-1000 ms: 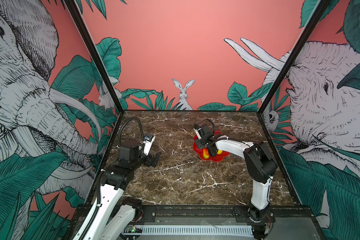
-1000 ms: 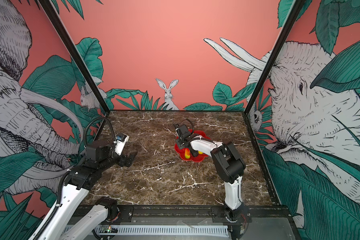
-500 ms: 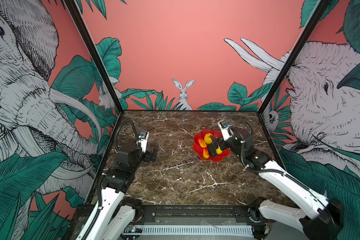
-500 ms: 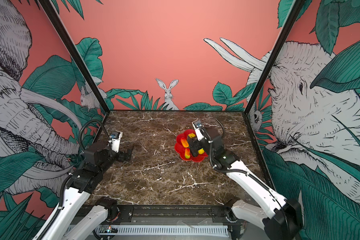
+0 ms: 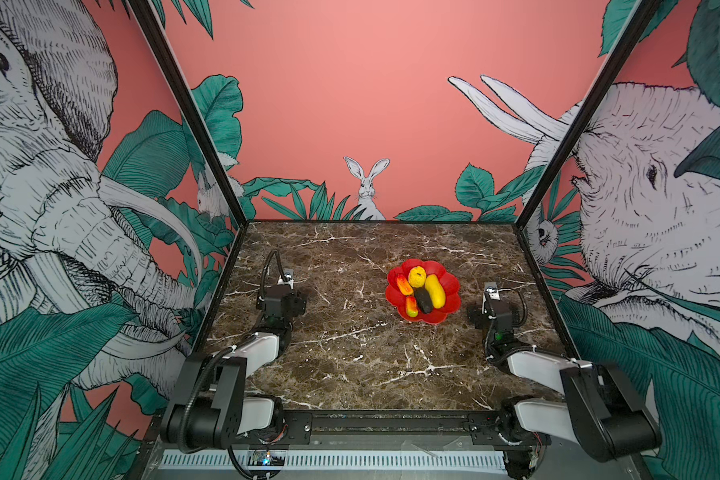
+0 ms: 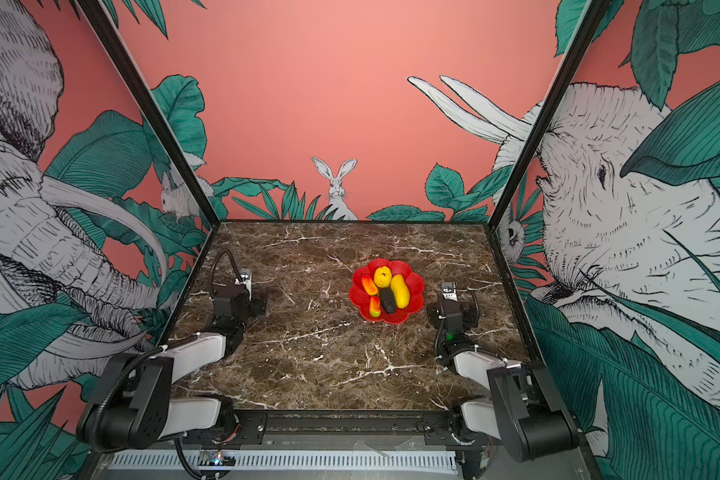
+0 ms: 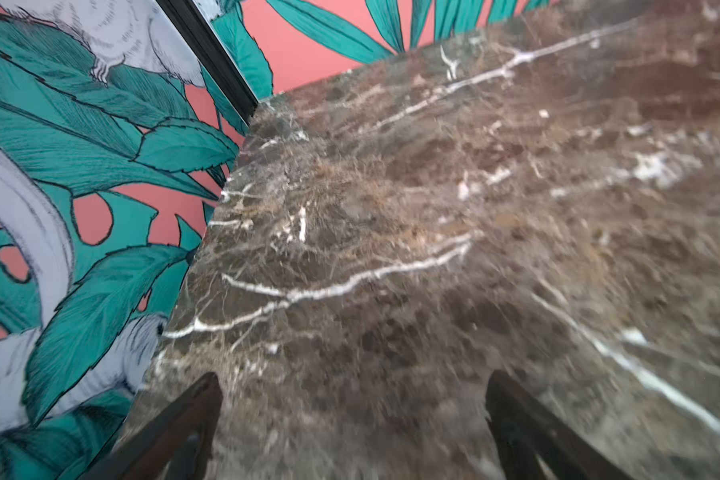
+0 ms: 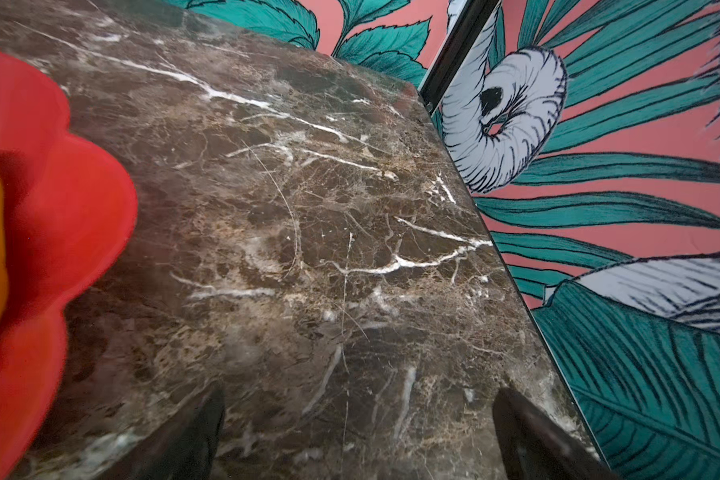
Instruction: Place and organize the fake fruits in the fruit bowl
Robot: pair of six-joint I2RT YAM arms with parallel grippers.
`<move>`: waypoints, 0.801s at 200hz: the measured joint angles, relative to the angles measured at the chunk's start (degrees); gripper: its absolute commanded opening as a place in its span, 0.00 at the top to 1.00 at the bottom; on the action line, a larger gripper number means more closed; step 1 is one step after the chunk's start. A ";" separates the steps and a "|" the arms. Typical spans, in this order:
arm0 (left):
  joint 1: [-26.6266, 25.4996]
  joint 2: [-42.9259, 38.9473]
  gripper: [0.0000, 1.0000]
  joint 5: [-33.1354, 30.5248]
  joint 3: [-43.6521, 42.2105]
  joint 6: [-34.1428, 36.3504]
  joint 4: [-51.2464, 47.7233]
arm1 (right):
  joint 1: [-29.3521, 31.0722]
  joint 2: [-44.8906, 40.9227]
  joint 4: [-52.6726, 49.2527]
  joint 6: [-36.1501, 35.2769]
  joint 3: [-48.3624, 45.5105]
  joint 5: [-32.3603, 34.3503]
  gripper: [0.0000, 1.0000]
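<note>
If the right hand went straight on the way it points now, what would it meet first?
Probably the marble tabletop: the open right hand angles down at it in its wrist view. The fruit bowl sits off to one side of that line.

Both top views: bright, even light, sharp; soft short shadows on the bench [image 5: 350,353]. Left wrist view: bench heavily blurred. Right wrist view: sharper, near foreground soft.

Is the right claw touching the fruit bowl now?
Apart. The right wrist view shows bare marble between the open right claw and the fruit bowl.
</note>
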 measured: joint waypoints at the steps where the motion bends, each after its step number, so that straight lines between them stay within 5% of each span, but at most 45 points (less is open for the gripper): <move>1: 0.09 0.15 0.00 0.11 0.00 -0.04 0.20 | -0.07 0.28 0.37 0.02 -0.02 -0.02 0.00; 44: 2.86 10.60 0.00 7.17 2.71 -1.51 7.85 | -5.07 14.78 12.94 0.52 4.66 -2.64 0.00; 160: 4.02 13.16 0.00 12.50 1.44 -2.27 16.28 | -6.60 15.04 15.96 2.14 5.49 -6.82 0.01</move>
